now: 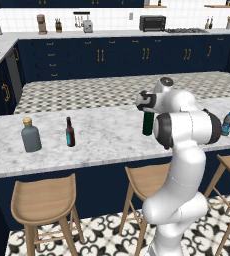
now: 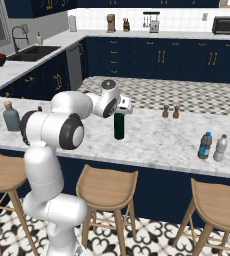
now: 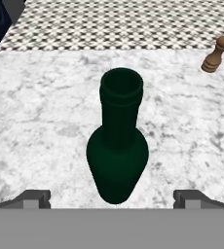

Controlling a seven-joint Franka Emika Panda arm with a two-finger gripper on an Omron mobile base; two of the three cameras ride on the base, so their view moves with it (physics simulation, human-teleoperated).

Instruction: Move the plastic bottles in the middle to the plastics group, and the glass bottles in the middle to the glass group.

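One blue-labelled brown bottle (image 1: 70, 132)

Five bottles (image 2: 119, 126), two wooden shakers (image 2: 165, 111), three stools (image 2: 107, 188).

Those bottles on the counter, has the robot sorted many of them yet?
Most look sorted. The open gripper hangs above the upright green wine bottle, not holding it. Both water bottles stand at the counter's right end; the grey flask and brown bottle stand at its left.
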